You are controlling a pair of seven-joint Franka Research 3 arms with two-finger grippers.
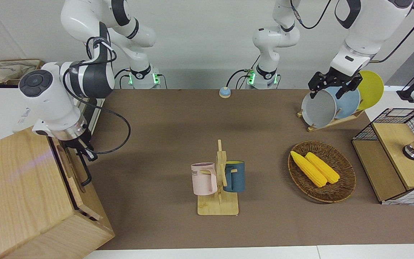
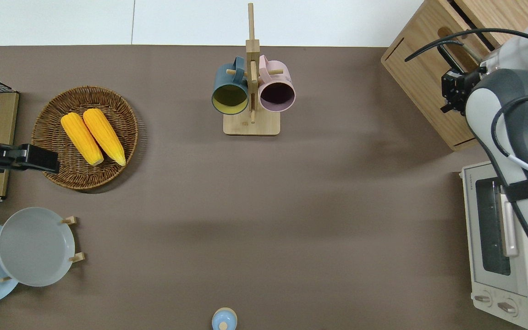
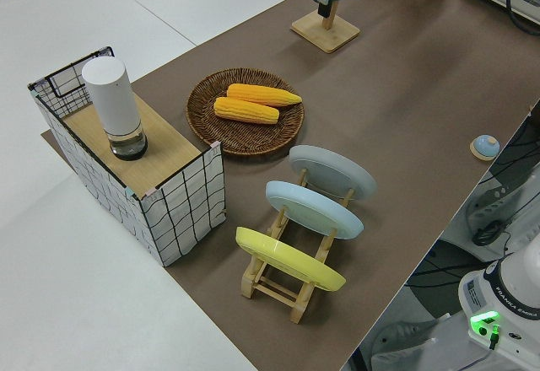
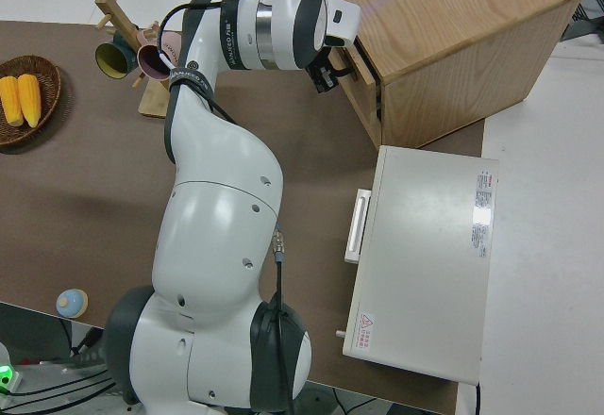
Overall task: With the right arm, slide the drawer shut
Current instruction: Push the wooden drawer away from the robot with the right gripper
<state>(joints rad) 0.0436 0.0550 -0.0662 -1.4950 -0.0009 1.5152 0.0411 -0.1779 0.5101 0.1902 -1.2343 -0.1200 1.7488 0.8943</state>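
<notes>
right claw (image 1: 84, 150) sits at the black bar handle (image 1: 86, 172) of the drawer (image 1: 71, 169), w/ fingers i can't tell open or shut; drawer's in the wood cabinet (image 1: 20, 194) at the right arm's end of the bench (image 1: 178, 144), looks stiff & prob slides easy if pushed flat on the front panel; left arm parked.

A brown mat (image 1: 178, 118) is covering most of the tabletop (image 2: 62, 20), with bare white surface showing along its edges. A plain pale wall (image 1: 199, 39) is running across the back of the front view. Soft, even light is falling on everything, throwing faint shadows onto the mat. At one corner, a woven basket (image 1: 11, 70) holding a light cloth bag is sitting off the mat.
</notes>
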